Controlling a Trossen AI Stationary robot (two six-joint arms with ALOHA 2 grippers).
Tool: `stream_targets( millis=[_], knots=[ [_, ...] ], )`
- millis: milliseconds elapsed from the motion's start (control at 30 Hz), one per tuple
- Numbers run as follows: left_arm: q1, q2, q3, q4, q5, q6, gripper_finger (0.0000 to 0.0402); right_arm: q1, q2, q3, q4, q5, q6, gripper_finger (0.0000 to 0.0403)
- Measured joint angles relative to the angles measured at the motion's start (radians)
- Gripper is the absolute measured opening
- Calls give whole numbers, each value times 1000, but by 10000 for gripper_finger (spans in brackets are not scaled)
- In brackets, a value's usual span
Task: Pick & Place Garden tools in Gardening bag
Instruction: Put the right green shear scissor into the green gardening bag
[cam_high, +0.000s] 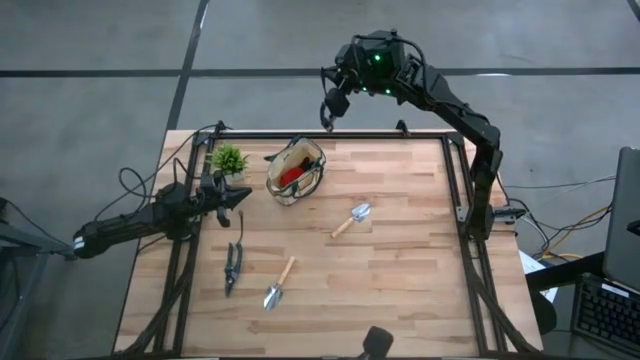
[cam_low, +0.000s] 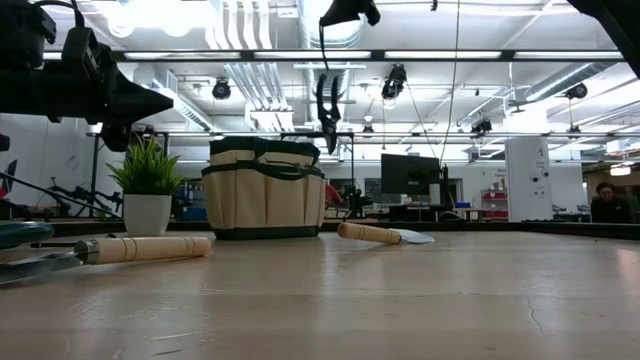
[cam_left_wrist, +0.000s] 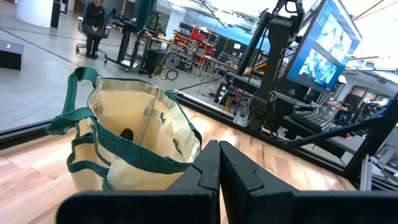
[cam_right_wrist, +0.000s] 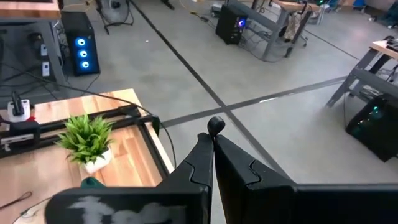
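My right gripper is high above the table's far edge, just right of the gardening bag, and is shut on a pair of shears that hangs dark below it. The beige bag stands upright with a red item inside. Two wooden-handled trowels and dark pruning shears lie flat on the table. My left gripper is shut and touches nothing. It sits level at the table's left side, pointing toward the bag. My right gripper pinches the shears' thin upper end between its two fingers. A small black knob shows just past the fingertips. The fingers slant downward. The shears hang upright below them, clear of the table and above the bag's rim.
A small potted plant stands left of the bag near the far left corner. A black frame rail runs along the table's edges. Bare wood lies at the table's right half and near edge. A person sits in the room beyond.
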Motion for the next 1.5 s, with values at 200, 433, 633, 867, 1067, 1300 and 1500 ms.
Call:
stream_targets(
  millis=[200, 433, 633, 867, 1067, 1300, 1500],
  knots=[
    [0, 0, 0, 0, 0, 0, 5, 1, 0, -39, -6, -30, 14, 8],
    [0, 0, 0, 0, 0, 0, 5, 4, 0, -141, 102, -177, 104, 8],
    [0, 0, 0, 0, 0, 0, 5, 39, 0, -151, 124, -207, 131, 8],
    [0, 0, 0, 0, 0, 0, 5, 51, -12, -144, 96, -201, 148, 8],
    [0, 0, 0, 0, 0, 0, 5, 54, -11, -147, 24, -175, 147, 8],
    [0, 0, 0, 0, 0, 0, 5, 55, -11, -151, -17, -148, 153, 8],
    [0, 0, 0, 0, 0, 0, 5, 50, -13, -152, -54, -119, 125, 8]
  ],
)
